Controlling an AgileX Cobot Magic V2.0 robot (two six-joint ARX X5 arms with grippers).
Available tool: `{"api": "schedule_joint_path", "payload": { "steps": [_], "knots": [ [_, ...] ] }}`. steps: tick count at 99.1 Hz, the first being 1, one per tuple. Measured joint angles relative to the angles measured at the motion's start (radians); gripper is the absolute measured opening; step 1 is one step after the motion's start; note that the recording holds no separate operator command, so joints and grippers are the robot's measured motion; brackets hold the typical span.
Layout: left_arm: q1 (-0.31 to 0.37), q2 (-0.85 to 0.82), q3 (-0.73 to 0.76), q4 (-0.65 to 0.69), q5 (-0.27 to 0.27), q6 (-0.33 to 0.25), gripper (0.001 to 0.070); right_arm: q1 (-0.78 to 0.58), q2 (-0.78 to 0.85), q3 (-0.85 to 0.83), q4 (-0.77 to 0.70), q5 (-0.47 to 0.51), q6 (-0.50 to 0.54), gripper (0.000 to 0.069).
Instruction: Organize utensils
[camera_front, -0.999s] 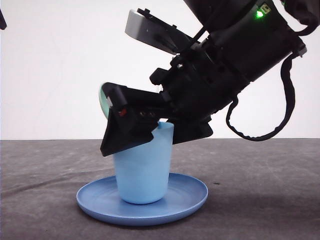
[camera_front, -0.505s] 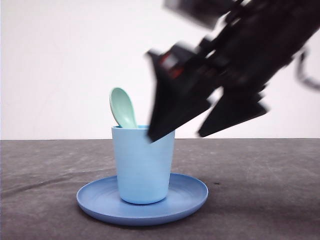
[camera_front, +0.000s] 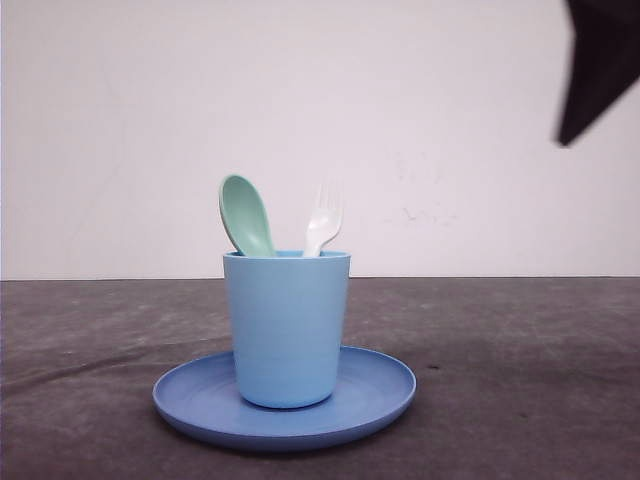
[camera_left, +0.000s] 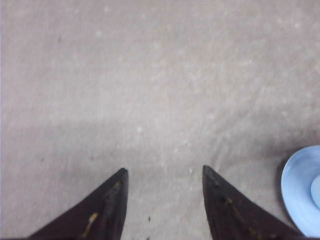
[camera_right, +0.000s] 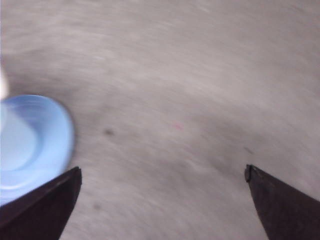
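Upright inside cup (camera_front: 287, 325): spoon (camera_front: 246, 215), fork (camera_front: 324, 220).

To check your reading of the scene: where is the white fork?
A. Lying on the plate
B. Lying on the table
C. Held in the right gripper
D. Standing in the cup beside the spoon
D: the fork stands tines up in the cup, next to the spoon.

A dark grey table (camera_front: 520, 380) carries one round blue plate (camera_front: 375, 395), lying flat near the front and touching the tabletop.
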Motion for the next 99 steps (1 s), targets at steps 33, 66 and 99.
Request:
{"api": "schedule_joint_path", "payload": {
  "steps": [33, 66, 99],
  "knots": [
    [0.000, -0.014, -0.010, -0.013, 0.000, 0.000, 0.0280, -0.205, 0.001, 0.011, -0.163, -0.016, -0.028, 0.0665],
    [0.000, -0.014, -0.010, -0.013, 0.000, 0.000, 0.0087, -0.205, 0.001, 0.011, -0.172, 0.024, -0.041, 0.0290],
    [0.000, -0.014, -0.010, -0.013, 0.000, 0.000, 0.0015, -0.205, 0.001, 0.011, -0.137, 0.023, -0.041, 0.0017]
  ]
}}
